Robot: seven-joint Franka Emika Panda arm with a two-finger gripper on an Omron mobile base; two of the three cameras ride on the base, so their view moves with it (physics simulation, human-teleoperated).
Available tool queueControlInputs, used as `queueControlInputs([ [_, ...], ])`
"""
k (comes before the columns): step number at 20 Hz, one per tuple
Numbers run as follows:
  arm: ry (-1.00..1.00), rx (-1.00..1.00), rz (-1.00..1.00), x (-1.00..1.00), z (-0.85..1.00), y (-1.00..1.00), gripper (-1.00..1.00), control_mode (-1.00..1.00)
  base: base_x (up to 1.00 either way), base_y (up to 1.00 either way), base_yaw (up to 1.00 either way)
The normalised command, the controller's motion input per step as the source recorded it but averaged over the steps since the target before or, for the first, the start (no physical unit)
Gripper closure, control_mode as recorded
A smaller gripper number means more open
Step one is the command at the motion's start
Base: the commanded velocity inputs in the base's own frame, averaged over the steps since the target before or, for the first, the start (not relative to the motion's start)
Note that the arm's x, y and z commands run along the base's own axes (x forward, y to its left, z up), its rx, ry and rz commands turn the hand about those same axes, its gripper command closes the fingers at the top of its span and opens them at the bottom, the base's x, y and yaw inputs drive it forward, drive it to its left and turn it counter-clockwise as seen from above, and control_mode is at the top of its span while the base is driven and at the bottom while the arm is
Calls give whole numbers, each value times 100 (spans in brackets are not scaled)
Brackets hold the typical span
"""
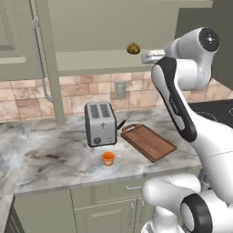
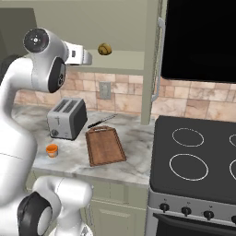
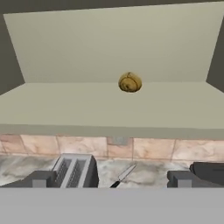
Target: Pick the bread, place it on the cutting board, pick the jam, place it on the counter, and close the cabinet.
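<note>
The bread [image 1: 133, 48] [image 2: 104, 49] [image 3: 130, 82], a small round golden bun, rests on the bottom shelf of the open cabinet [image 3: 109, 109]. My gripper [image 1: 150, 56] [image 2: 86, 57] [image 3: 111, 179] hovers in front of that shelf, a short way from the bun, open and empty. One cabinet door [image 1: 18, 41] stands swung out at the left. The orange jam [image 1: 108, 158] [image 2: 52, 150] stands on the counter [image 1: 54, 154] [image 2: 133, 138] in front of the toaster. To its right, the reddish-brown cutting board [image 1: 148, 141] [image 2: 105, 145] lies bare.
A silver toaster [image 1: 100, 123] [image 2: 67, 117] [image 3: 74, 170] stands against the tiled wall, with a knife [image 1: 124, 120] [image 2: 101, 121] beside it. A black stove [image 2: 198, 156] adjoins the counter on the right, under a dark microwave [image 2: 203, 39].
</note>
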Motion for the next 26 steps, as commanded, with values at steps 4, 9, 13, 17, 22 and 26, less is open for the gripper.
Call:
queueControlInputs([
  [4, 0, 0, -6, 31, 0, -10, -100, -100, 0, 0, 0],
  [9, 0, 0, -4, 35, 0, -12, -100, -100, 0, 0, 0],
  [13, 0, 0, -3, 38, 0, -9, -100, -100, 0, 0, 0],
  [17, 0, 0, -1, 41, 0, -5, -100, -100, 0, 0, 0],
  [22, 0, 0, 0, 47, 0, 0, -100, -100, 0, 0, 0],
  [26, 0, 0, 0, 55, 0, 0, -100, -100, 0, 0, 0],
])
